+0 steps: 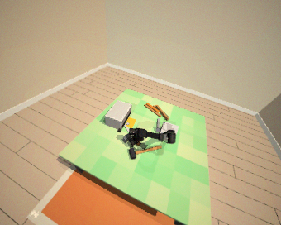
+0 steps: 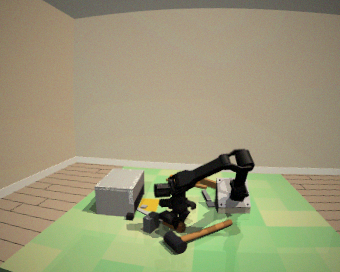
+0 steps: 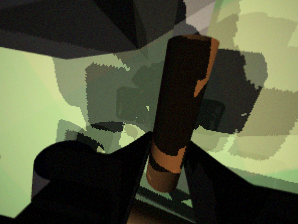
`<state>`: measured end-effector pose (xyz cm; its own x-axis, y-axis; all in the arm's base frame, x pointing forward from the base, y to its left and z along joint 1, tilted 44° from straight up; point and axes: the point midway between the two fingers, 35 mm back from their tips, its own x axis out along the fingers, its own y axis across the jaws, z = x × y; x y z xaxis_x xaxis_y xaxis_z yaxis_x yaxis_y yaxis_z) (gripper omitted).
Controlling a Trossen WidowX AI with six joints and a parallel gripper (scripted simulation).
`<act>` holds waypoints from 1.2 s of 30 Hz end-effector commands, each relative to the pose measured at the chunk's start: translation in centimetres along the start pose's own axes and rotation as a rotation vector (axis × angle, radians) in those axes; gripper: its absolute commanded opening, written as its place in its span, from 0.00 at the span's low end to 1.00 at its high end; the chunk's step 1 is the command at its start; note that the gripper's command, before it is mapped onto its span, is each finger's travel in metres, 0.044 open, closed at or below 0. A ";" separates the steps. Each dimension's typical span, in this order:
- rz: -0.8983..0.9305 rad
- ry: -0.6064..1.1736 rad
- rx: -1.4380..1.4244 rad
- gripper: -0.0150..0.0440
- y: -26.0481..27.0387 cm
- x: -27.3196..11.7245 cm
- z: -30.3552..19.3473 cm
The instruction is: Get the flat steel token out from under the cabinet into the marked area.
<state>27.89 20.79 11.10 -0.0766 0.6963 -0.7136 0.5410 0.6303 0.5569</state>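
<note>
Steel token (image 1: 127,123) (image 2: 143,206) seems to lie on yellow area (image 1: 132,122) (image 2: 152,203), ahead of the jaws. Wooden handle (image 2: 180,227) (image 3: 176,100) is clamped between them; its tool should be lifted clear before being laid aside.

The table (image 1: 173,165) (image 2: 279,245) is checkered green and yellow.
</note>
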 end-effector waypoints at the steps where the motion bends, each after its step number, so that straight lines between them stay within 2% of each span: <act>1: -0.006 -0.003 0.005 0.25 -0.1 0.1 -0.6; 36: -0.004 0.000 -0.001 0.25 0.5 -0.2 -4.6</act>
<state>24.63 22.55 13.22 -0.0803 0.6936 -0.7158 0.5340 0.6363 0.5567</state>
